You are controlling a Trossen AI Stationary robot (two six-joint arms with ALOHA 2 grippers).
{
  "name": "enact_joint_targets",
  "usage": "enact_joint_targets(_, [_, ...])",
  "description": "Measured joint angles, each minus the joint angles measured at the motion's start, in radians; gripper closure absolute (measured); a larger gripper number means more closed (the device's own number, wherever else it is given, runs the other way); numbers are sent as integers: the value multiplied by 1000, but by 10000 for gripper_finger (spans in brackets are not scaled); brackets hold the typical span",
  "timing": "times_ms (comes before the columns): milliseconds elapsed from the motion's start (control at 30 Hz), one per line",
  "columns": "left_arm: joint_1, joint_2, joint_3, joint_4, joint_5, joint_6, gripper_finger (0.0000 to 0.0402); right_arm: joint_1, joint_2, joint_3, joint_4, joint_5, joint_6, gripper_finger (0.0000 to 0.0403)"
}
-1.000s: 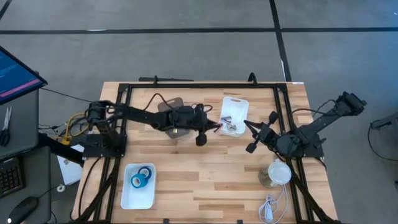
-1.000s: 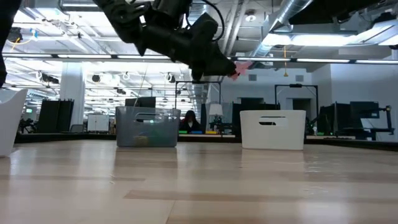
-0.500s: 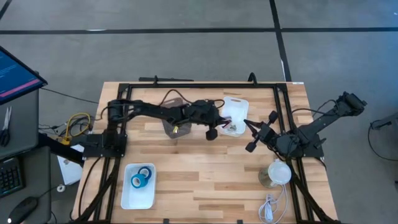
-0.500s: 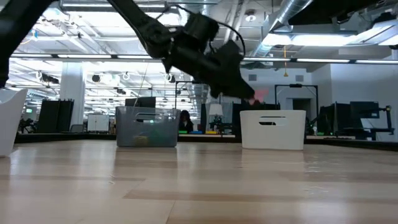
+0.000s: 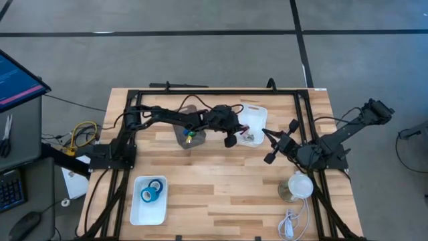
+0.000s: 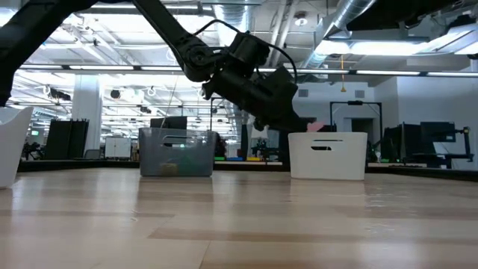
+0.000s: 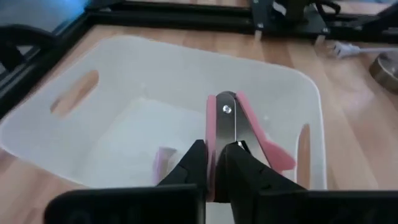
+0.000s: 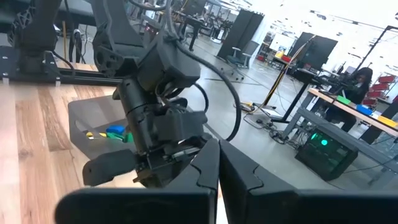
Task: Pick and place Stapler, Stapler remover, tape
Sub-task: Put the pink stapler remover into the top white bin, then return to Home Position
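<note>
I see two blue tape rolls [image 5: 152, 191] in the near tray [image 5: 148, 213]. My left gripper [image 7: 216, 163] has come lower over the white bin [image 7: 155, 81], pinching the pink staple remover [image 7: 231, 127]. My right gripper [image 5: 269, 146] waits, fingers pressed together.

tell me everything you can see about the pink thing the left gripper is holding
The pink staple remover has pink plastic grips around a shiny metal plate with a rivet near its tip. The left gripper is shut on it, dark fingers pinching it from both sides. It hangs in the air above the white bin, tip pointing into the bin, touching nothing but the fingers.
</note>
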Motion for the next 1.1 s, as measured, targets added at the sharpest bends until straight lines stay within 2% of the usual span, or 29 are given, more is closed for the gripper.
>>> enact_joint_targets(267, [1,0,0,3,-45,-2,302,0,0,0,-4,0,0,403])
enact_joint_targets(467, [1,0,0,3,-45,-5,280,0,0,0,-4,0,0,403])
enact_joint_targets(600, [1,0,0,3,-26,-5,301,0,0,0,-4,0,0,403])
enact_joint_targets(767, [1,-41,-24,3,3,8,384,31,0,0,-9,-6,-1,403])
enact_joint_targets(833, [1,-81,-48,7,41,25,394,55,-8,0,-27,-36,-7,403])
enact_joint_targets(900, [0,-138,-93,1,71,46,395,71,-25,0,-51,-108,-9,403])
enact_joint_targets(1033, [-10,-304,-227,4,83,102,400,40,-63,0,-52,-327,-43,403])
enact_joint_targets(1100, [-15,-409,-307,6,82,110,400,9,-86,0,-34,-384,-61,403])
